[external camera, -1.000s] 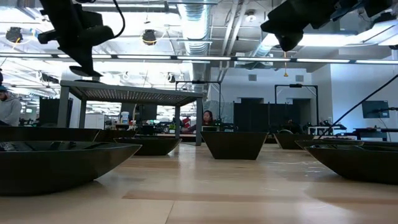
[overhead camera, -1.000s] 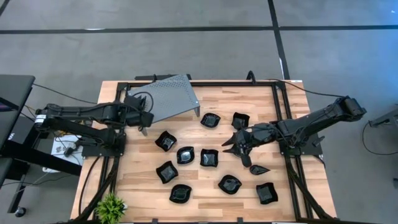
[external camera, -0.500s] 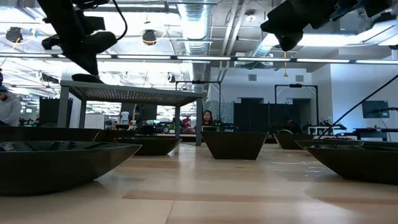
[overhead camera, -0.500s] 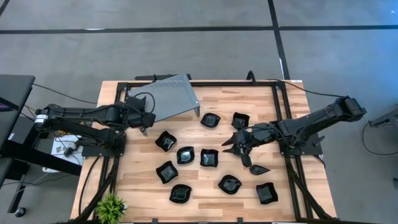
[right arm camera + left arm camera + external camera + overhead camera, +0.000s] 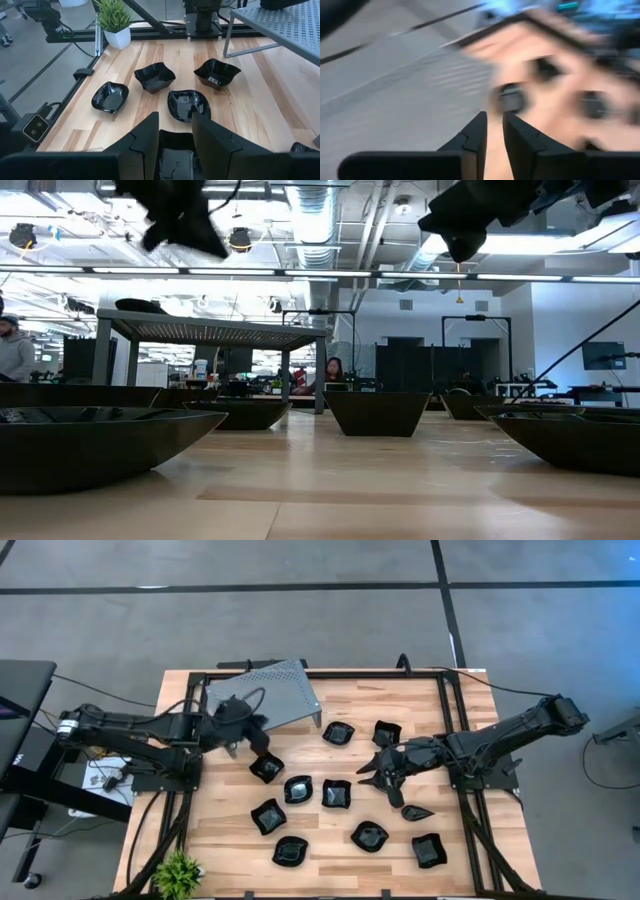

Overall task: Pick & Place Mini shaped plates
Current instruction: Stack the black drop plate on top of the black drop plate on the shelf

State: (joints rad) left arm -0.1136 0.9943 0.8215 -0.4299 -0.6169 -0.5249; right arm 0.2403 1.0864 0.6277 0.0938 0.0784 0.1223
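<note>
We are hovering the left end effector [image 5: 252,730], narrowly parted and empty, just left of the nearest plate [image 5: 266,767]; the right end effector [image 5: 385,772] is idling open.

Left pincer [image 5: 262,737] narrowly parted, empty

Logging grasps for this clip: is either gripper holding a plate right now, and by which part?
Nothing is held. The left gripper shows an empty gap between its jaws; the right gripper hovers open above the mini shaped plates.
</note>
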